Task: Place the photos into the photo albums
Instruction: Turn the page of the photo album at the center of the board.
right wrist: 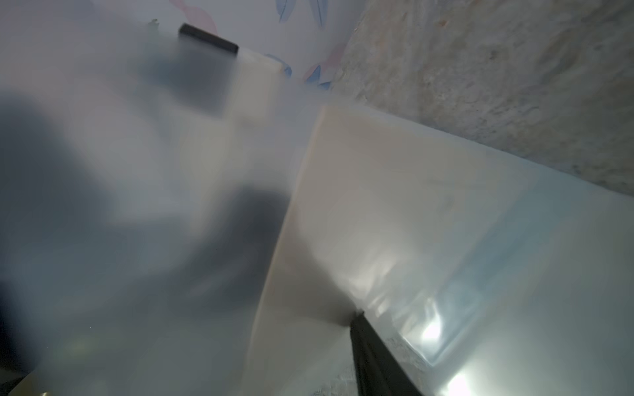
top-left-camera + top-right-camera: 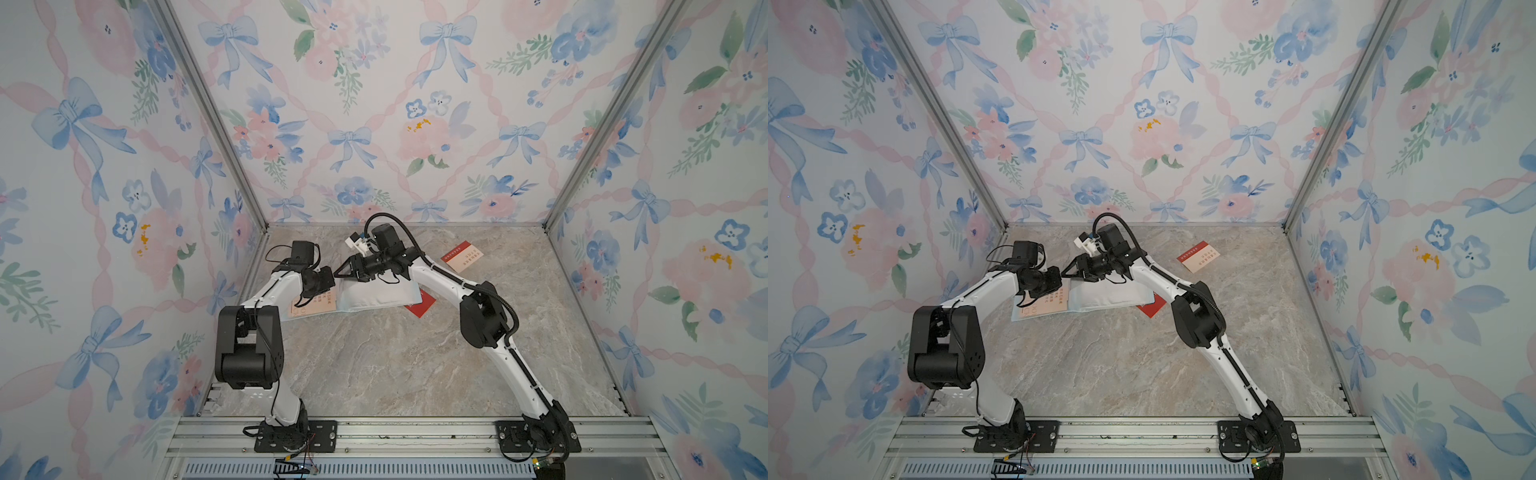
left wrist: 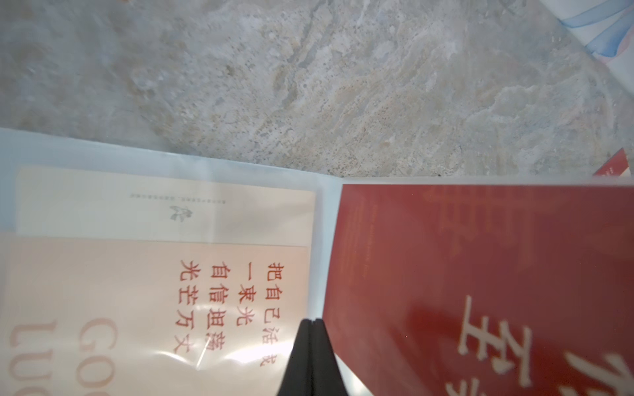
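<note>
rail [image 2: 415,432], marble tabletop [image 2: 395,365], album [image 2: 374,301], floral walls [image 2: 374,104]

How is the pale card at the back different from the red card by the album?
The pale card is cream with a red strip; the red card shows only red. The pale card lies in the open; the red card pokes out from under the album. Both lie flat on the table.
</note>
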Controlling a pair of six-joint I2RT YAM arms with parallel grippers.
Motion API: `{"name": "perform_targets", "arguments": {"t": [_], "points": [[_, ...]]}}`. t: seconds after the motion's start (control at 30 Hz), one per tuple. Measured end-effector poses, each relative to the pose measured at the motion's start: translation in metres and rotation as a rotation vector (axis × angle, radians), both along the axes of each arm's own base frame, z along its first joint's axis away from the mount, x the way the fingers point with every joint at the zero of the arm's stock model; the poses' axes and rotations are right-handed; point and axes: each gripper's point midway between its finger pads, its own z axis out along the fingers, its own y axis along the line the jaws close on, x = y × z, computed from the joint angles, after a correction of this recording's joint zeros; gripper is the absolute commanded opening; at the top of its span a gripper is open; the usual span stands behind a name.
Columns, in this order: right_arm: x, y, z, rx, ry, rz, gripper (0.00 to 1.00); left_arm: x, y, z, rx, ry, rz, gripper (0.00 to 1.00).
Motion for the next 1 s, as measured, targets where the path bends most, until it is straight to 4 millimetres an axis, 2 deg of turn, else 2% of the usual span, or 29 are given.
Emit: {"name": "perform_targets", "arguments": {"t": [0.1, 0.17, 0.2, 0.4, 0.57, 0.67, 1.0], "points": [[-0.004, 0.011, -0.002, 0.010, 0.000, 0.012, 0.59, -0.011, 0.012, -0.005, -0.001, 0.016, 0.030, 0.04], [-0.008, 0.018, -0.007, 0.011, 0.004, 0.021, 0.71, -0.019, 0.020, -0.003, -0.007, 0.017, 0.052, 0.04], [-0.009, 0.021, -0.010, 0.009, 0.014, 0.020, 0.74, -0.022, 0.026, 0.000, -0.007, 0.010, 0.066, 0.04], [-0.018, 0.034, -0.020, 0.003, 0.027, 0.023, 0.75, -0.037, 0.077, 0.035, 0.003, -0.078, 0.178, 0.04], [-0.020, 0.041, -0.012, 0.021, 0.024, 0.023, 0.77, -0.055, 0.130, 0.064, 0.038, -0.159, 0.304, 0.04], [-0.021, 0.043, -0.006, 0.033, 0.020, 0.023, 0.79, -0.068, 0.154, 0.074, 0.056, -0.188, 0.363, 0.04], [-0.020, 0.043, -0.003, 0.039, 0.007, 0.018, 0.78, -0.074, 0.144, 0.069, 0.016, -0.178, 0.327, 0.03]]}}
